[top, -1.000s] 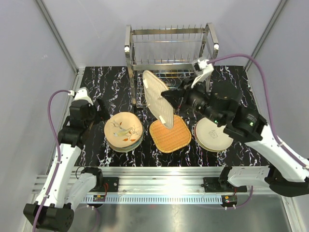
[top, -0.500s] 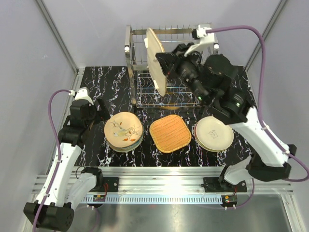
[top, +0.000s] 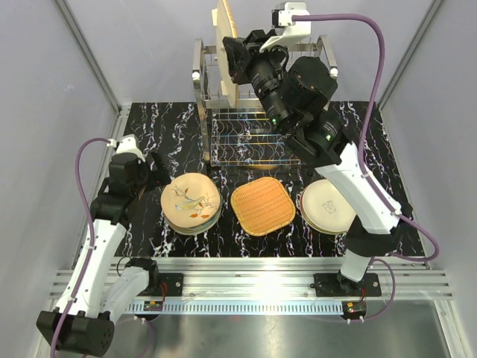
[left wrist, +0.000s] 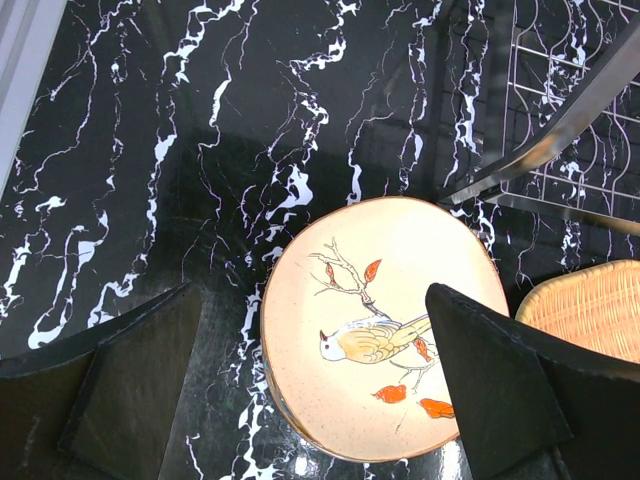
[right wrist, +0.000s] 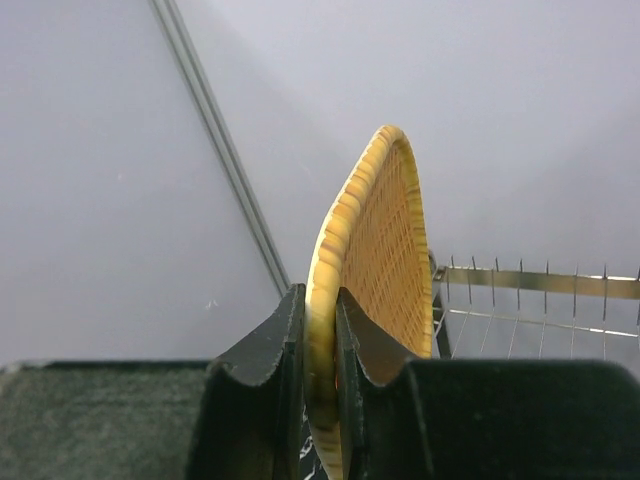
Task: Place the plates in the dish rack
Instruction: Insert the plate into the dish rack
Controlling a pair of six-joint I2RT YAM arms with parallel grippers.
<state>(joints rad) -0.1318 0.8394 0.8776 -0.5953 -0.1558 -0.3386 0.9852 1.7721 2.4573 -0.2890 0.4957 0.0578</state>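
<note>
Overhead, the black, white-veined table (top: 149, 127) carries the shiny steel wire dish rack (top: 197, 74) at its far edge, with open air between its thin tines. My right fingers (right wrist: 296, 330) pinch the rim of an orange woven plate (top: 226, 45), upright above the rack's top left corner. A second woven plate (top: 261, 206) lies flat between the bird-print stack (left wrist: 385, 320) and a cream stack (top: 329, 206). My left fingers (top: 155, 170) hang spread wide near the bird-print stack.

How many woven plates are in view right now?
2. The gripped plate stands on edge in the right pincer at the rack's top; the flat plate lies on the table between the bird plate and cream plates. Others may hide beneath it.
</note>
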